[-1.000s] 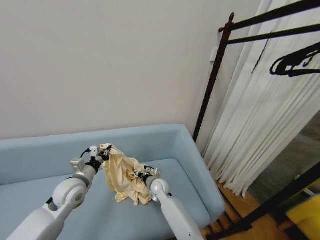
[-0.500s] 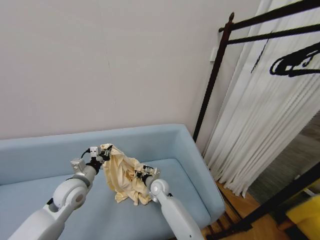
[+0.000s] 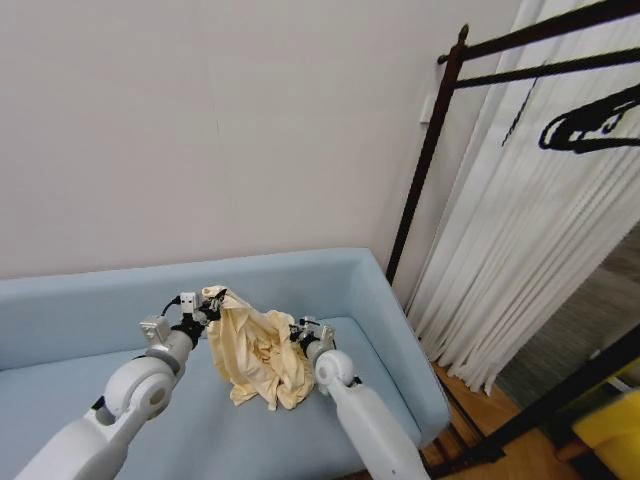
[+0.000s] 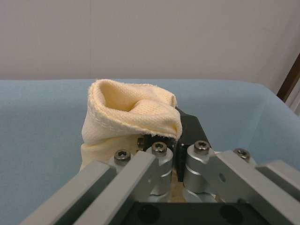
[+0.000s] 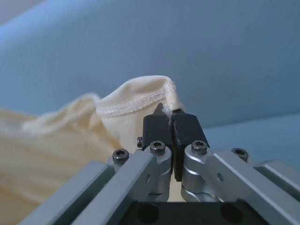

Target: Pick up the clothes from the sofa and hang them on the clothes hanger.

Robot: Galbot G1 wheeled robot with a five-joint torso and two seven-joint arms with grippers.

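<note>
right gripper (image 5: 171,115): held above the sofa (image 3: 360,270) seat, toward its right end. The jaws are pressed together on a stitched hem of the yellow garment (image 3: 255,355), so that edge is held up off the cushion.
left gripper (image 3: 208,305): also held above the seat, nearer the sofa's backrest and middle. A folded bit of hem is pinched in the jaws, with cloth flopped over the tips.
yellow garment: strung between the two grips, with the middle sagging in a bunch. The lowest fold rests on the seat. Two separate pinch points are probably used so it gets spread out rather than hauled as a ball.
clothes rack (image 3: 430,140): dark metal, stood just past the sofa's right end, in front of the curtain (image 3: 520,250).
hanger (image 3: 590,120): black, hung from the rack's bar, high above and beyond the sofa's right arm. It's well apart from the garment, so the hanging itself is not yet done.
</note>
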